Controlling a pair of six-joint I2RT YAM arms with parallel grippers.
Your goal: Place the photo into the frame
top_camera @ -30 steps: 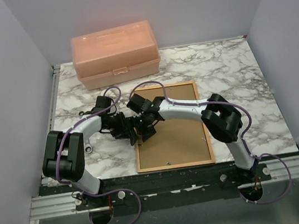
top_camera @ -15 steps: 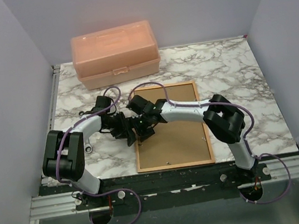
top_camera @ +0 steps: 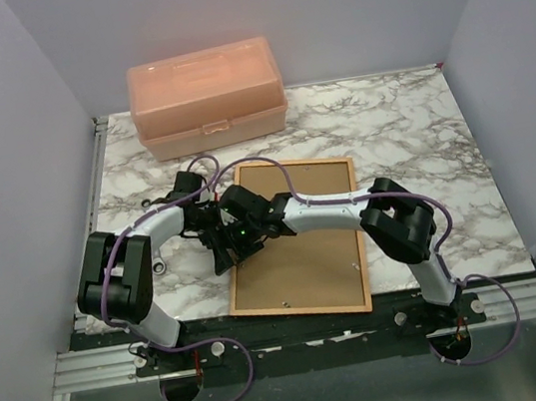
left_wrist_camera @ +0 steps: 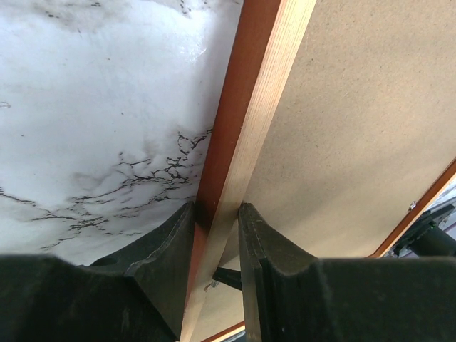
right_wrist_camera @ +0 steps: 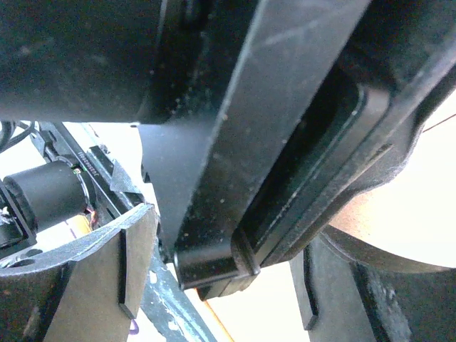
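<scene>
The frame (top_camera: 360, 237) lies back-up on the marble table, skewed, with a flat brown backing board (top_camera: 302, 256) filling it. My left gripper (top_camera: 222, 253) is shut on the frame's left rail. In the left wrist view its fingers (left_wrist_camera: 167, 260) pinch the rail (left_wrist_camera: 249, 107), reddish-brown on the outer face and pale tan on the back. My right gripper (top_camera: 242, 230) hovers open right over the left gripper. In the right wrist view its jaws (right_wrist_camera: 221, 285) stand wide apart around a black part of the left gripper (right_wrist_camera: 235, 178) and hold nothing. The photo is out of view.
A peach plastic box (top_camera: 207, 94) stands shut at the back left of the table. Purple walls close in on both sides. The two arms cross tightly over the frame's left edge. A dark rail (top_camera: 308, 331) runs along the table's near edge.
The frame has swung, its near end shifting left with the left gripper still clamped on the rail. The right gripper has moved left over the left gripper and opened wider.
</scene>
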